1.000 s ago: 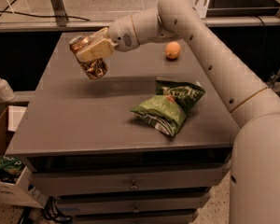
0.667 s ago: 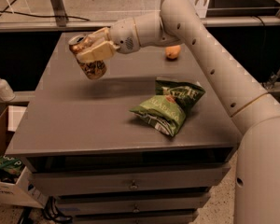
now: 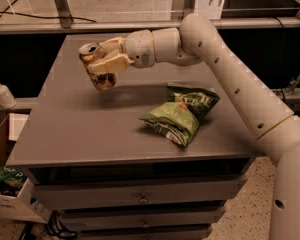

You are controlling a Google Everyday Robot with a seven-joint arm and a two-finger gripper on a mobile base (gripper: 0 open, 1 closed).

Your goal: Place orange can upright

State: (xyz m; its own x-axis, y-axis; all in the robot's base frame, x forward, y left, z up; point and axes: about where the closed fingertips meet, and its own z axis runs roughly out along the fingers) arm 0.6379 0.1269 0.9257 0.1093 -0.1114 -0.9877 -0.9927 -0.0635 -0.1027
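The orange can (image 3: 101, 78) has a mottled orange-brown label and a silver pull-tab top facing up and to the left. It hangs tilted above the left part of the grey table (image 3: 75, 129), clear of the surface. My gripper (image 3: 106, 62) is shut on the orange can, with cream fingers (image 3: 110, 65) clamped across its upper body. The white arm reaches in from the right.
One green crinkled chip bag lies on the table's right half. A white soap bottle (image 3: 1, 92) stands on a ledge at the left. A cardboard box (image 3: 5, 184) sits on the floor at lower left. Drawers run below the tabletop.
The gripper with the can has shifted slightly right. The arm now hides the small orange fruit that showed at the back of the table.
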